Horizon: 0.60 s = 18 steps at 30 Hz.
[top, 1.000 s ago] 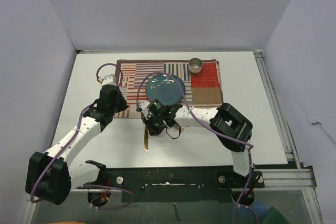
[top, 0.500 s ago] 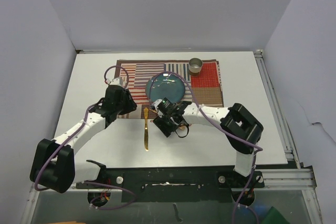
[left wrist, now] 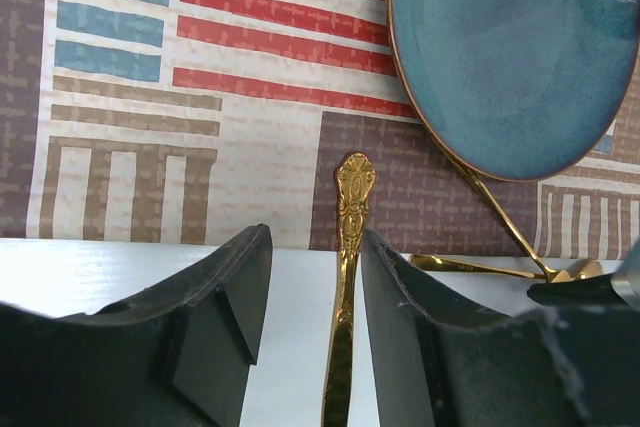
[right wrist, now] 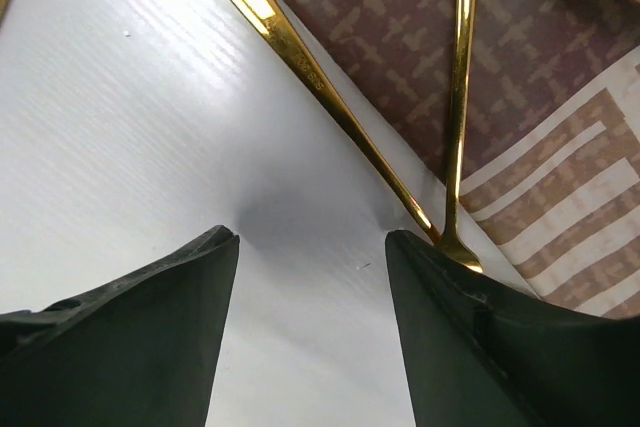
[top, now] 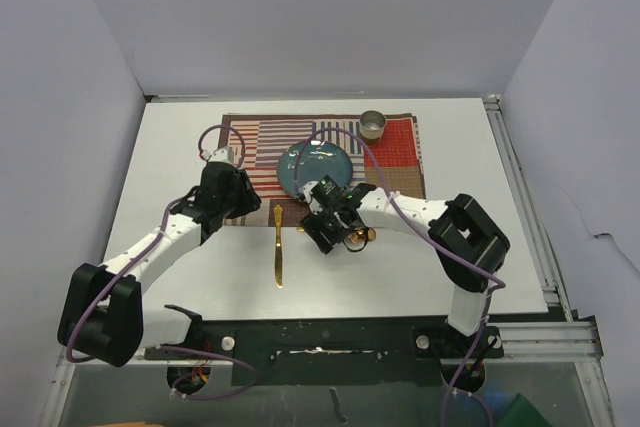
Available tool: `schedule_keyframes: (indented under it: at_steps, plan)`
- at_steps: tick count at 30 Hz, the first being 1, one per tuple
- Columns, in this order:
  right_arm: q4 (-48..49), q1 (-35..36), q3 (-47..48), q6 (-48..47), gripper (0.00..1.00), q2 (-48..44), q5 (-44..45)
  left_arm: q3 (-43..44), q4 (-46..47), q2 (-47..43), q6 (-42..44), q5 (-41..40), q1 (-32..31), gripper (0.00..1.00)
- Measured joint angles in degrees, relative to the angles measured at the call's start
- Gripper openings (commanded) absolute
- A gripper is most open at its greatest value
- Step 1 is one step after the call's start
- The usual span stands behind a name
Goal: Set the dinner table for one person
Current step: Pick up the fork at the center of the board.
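Note:
On the white dinner table (top: pixel 470 247) lies a striped placemat (top: pixel 395 162) with a blue plate (top: pixel 316 169) and a metal cup (top: pixel 372 124) on it. A gold knife (top: pixel 278 247) lies on the table, its ornate handle end on the mat's near edge. My left gripper (top: pixel 250 205) hovers open; in the left wrist view the knife (left wrist: pixel 345 297) runs between its fingers (left wrist: pixel 312 247), close to the right one. My right gripper (top: pixel 322 232) is open over bare table (right wrist: pixel 312 242). Two more gold utensils (right wrist: pixel 320 87) cross just beyond it, below the plate (left wrist: pixel 510 57).
The two gold utensils (top: pixel 358 237) lie half on the mat's near edge, right of my right gripper. White walls close off the table on the left and far sides. An aluminium rail (top: pixel 520 197) runs along the right edge.
Both grippers have opened. The left arm swung right toward the knife's handle. The right gripper moved right and away from the knife, and the gold utensils now show beside it.

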Motion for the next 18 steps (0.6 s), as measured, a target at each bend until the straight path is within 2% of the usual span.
schedule_keyframes:
  at_steps: [13, 18]
  plan:
    - [-1.6, 0.7, 0.0, 0.5, 0.66, -10.6, -0.6, 0.0, 0.9, 1.3, 0.0, 0.1, 0.0, 0.41]
    - [-2.0, -2.5, -1.2, 0.4, 0.66, -10.9, 0.6, 0.0, 1.3, 1.5, -0.2, 0.2, -0.4, 0.41]
